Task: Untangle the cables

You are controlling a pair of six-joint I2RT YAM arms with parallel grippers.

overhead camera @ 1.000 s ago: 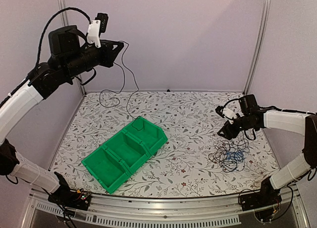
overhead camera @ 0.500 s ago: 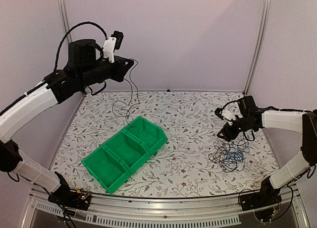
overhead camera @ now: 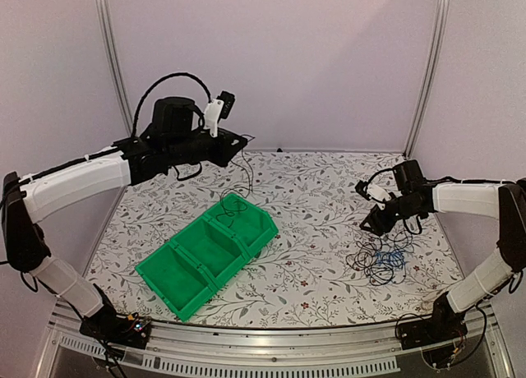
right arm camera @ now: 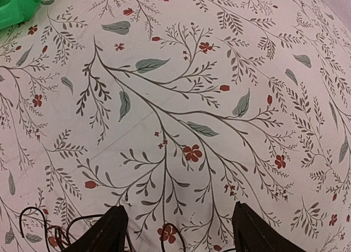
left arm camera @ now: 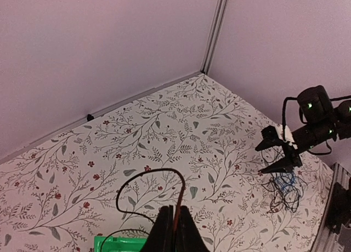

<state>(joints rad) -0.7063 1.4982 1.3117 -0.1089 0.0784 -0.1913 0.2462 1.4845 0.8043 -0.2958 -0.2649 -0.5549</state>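
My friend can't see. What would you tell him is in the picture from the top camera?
The left gripper, shut, holds one thin black cable dangling down to the far end of a green plastic three-part bin. The right gripper hovers open near a tangled pile of black and blue cables on a flowery table.

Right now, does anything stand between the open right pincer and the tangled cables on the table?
Nothing visible does. The right pincer hovers open close beside the tangle of cables, with only bare floral table cover between them. The green bin sits far to the left, where the left pincer holds one black cable.
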